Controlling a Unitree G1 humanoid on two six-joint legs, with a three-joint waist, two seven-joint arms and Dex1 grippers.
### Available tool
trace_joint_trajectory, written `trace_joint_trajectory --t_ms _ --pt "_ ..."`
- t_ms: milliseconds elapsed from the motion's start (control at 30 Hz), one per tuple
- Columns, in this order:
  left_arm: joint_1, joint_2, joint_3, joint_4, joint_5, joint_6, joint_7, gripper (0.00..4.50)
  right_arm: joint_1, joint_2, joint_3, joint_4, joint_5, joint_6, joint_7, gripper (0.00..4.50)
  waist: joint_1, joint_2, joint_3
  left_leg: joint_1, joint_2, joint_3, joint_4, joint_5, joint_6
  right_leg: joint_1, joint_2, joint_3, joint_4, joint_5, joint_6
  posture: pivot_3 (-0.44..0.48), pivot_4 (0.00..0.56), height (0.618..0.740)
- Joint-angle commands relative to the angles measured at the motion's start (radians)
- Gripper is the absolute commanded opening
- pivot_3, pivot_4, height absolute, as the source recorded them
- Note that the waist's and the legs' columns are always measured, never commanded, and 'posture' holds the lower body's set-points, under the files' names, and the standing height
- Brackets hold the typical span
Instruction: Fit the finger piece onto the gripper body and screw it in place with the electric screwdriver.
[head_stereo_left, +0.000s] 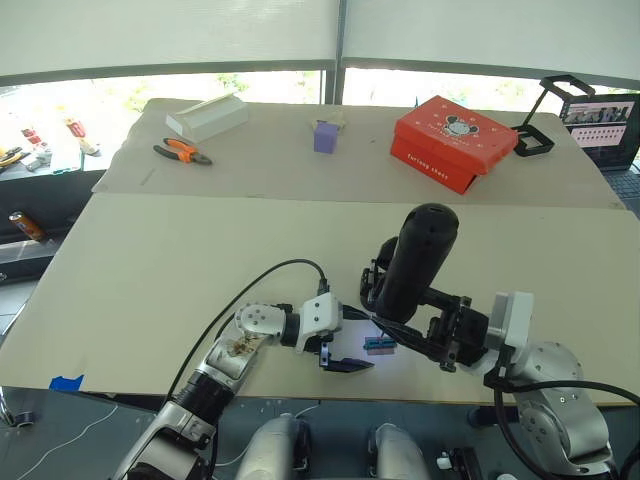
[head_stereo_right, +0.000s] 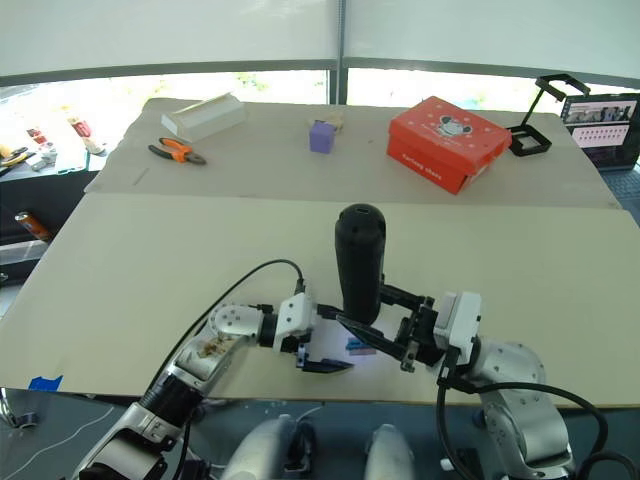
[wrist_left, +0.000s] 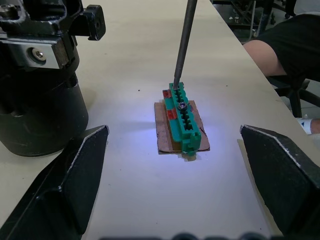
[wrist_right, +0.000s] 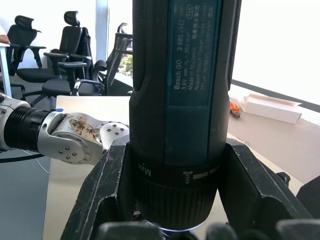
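Gripping the electric screwdriver (head_stereo_left: 415, 262) upright, the right gripper (wrist_right: 172, 200) has both black fingers clamped around the tool's lower collar; the thin metal bit (wrist_left: 183, 45) comes down onto a small green toothed block (wrist_left: 181, 119) lying on a brown card (wrist_left: 165, 131) near the front edge of the table (head_stereo_left: 150, 270), lit by the driver's bluish lamp; a screw head (wrist_left: 183, 106) sits on the block just in front of where the bit meets it, so the tip is not yet seated in it. The left gripper (wrist_left: 177, 165) rests low on the table just beside the block, its two fingers spread wide on either side and holding nothing. The block under the bit does not look like the black gripper body, and no loose finger piece can be made out. Judged from this, the step in hand is bringing the bit to the screw in the green block, to pick it up: the tool should be lined up over the screw, then pressed straight down so the tip does not skate off, while the open left fingers close in to steady the block against twisting. Farther back lie orange-handled pliers (head_stereo_left: 181, 152), a purple block (head_stereo_left: 326, 136) and a red box (head_stereo_left: 452, 142).
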Motion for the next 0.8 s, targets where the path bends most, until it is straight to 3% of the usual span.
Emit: trace_joint_trajectory --t_ms 33,800 --pt "0.018 -0.008 -0.033 0.016 0.014 0.007 -0.002 4.46 -0.004 -0.002 0.000 -0.040 0.019 -0.010 -0.004 1.94 0.000 0.000 0.000 0.000 0.000 0.000 0.000 0.000 0.000 0.000 0.000 0.000 0.000 0.000 0.000 0.000 0.150 0.740" --pt "0.019 -0.008 -0.038 0.012 0.014 0.008 -0.006 4.46 0.020 -0.014 -0.001 -0.038 0.008 -0.020 -0.013 1.94 0.001 0.000 0.000 0.000 0.000 0.000 0.000 0.000 0.000 0.000 0.000 0.000 0.000 0.000 0.000 0.000 0.150 0.740"
